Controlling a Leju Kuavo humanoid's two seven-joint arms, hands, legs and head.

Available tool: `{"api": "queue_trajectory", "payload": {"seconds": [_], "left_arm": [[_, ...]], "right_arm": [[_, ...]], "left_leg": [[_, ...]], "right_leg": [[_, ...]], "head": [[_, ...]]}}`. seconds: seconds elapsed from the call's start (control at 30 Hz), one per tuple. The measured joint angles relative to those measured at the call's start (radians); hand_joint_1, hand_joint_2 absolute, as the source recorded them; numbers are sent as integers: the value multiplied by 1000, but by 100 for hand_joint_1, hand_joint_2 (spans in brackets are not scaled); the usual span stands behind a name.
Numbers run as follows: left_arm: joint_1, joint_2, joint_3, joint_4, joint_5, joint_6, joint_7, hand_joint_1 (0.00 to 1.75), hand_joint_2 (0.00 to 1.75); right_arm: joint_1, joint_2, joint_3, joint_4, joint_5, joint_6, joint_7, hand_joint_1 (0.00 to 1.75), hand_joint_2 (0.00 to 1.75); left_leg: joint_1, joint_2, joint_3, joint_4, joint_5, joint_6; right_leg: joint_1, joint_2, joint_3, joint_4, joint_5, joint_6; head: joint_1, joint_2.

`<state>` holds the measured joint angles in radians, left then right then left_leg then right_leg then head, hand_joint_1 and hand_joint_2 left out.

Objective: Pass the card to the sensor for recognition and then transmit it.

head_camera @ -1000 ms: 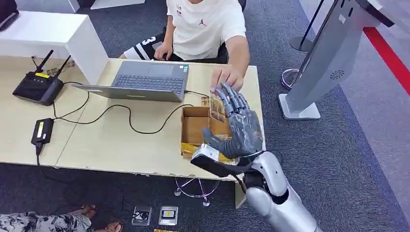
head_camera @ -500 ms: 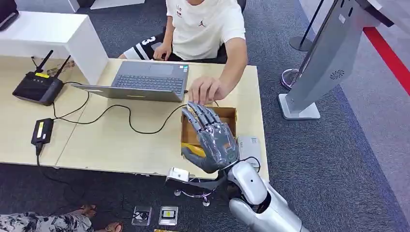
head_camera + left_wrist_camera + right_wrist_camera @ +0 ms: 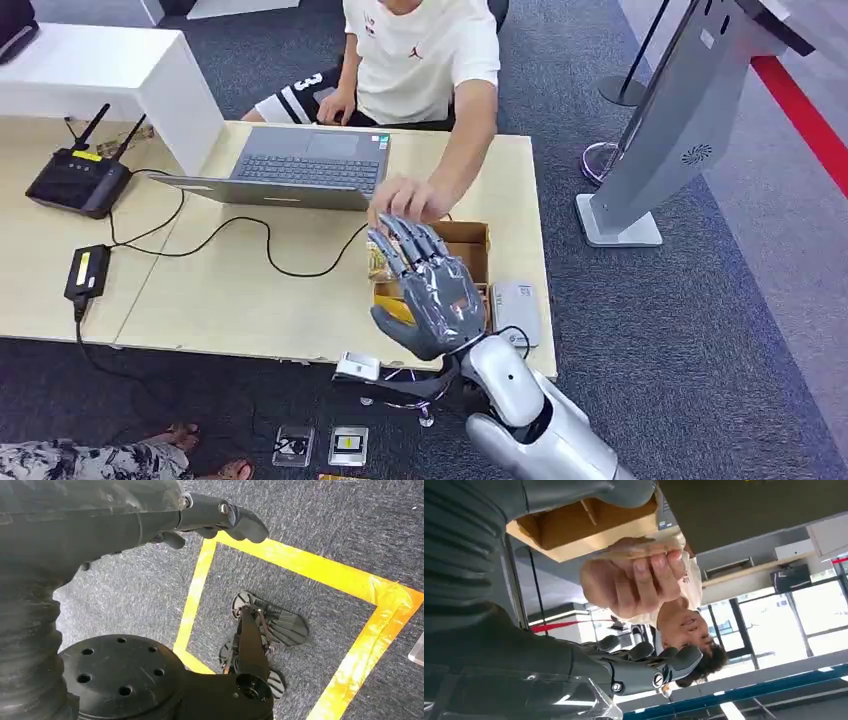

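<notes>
My right hand (image 3: 435, 295) hovers palm-down over the open cardboard box (image 3: 470, 238) at the table's near right, fingers spread and holding nothing. A person's hand (image 3: 403, 199) reaches in just beyond my fingertips, beside the laptop. In the right wrist view that person's hand (image 3: 634, 580) pinches a thin card (image 3: 644, 551) against the box (image 3: 574, 527). A patterned card (image 3: 378, 263) shows at the box's left rim. The grey flat sensor (image 3: 514, 308) lies to the right of the box. My left hand (image 3: 165, 520) hangs over the floor, holding nothing.
An open laptop (image 3: 305, 165), a black router (image 3: 80, 180) and a power brick (image 3: 87, 272) with cables sit on the table (image 3: 250, 300). The person sits across it. A grey kiosk stand (image 3: 680, 120) is on the right. Yellow tape (image 3: 310, 570) marks the carpet.
My right hand, raised and open a second ago, has dropped low over the box. The person's hand has drawn left toward the laptop.
</notes>
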<state>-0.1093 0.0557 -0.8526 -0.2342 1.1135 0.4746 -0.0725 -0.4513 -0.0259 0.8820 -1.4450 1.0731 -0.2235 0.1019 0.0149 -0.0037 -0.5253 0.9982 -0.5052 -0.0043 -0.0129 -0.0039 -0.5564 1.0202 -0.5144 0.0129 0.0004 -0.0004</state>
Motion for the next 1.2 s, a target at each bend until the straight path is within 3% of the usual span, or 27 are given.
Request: {"api": "queue_trajectory", "payload": {"seconds": [0.43,0.73,0.77,0.8,0.83,0.93,1.2], "left_arm": [[0,0,-5,0,5,-2,7,0,175],[0,0,-5,0,12,14,13,0,175],[0,0,-5,0,13,14,13,0,175],[0,0,-5,0,13,16,13,0,175],[0,0,-5,0,14,19,14,0,175],[0,-1,-5,0,16,27,21,0,175],[0,-3,-5,0,16,30,24,0,175]], "right_arm": [[-23,10,9,26,38,-32,63,0,175],[-33,30,0,87,34,-66,68,0,175],[-33,33,-2,91,33,-66,68,12,175],[-33,35,-5,95,33,-68,68,44,175],[-33,36,-6,98,32,-74,68,154,175],[-36,44,-7,114,31,-89,67,175,175],[-37,58,-12,153,23,-129,61,175,175]], "left_leg": [[0,0,0,0,0,0],[0,0,0,0,0,0],[0,0,0,0,0,0],[0,0,0,0,0,0],[0,0,0,0,0,0],[0,0,0,0,0,0],[0,0,0,0,0,0]], "right_leg": [[0,0,0,0,0,0],[0,0,0,0,0,0],[0,1,0,0,0,0],[0,1,0,0,0,0],[0,1,0,0,0,0],[0,1,0,0,0,0],[0,1,0,0,0,0]], "head": [[0,0],[0,0],[0,0],[0,0],[0,0],[0,0],[0,0]]}}
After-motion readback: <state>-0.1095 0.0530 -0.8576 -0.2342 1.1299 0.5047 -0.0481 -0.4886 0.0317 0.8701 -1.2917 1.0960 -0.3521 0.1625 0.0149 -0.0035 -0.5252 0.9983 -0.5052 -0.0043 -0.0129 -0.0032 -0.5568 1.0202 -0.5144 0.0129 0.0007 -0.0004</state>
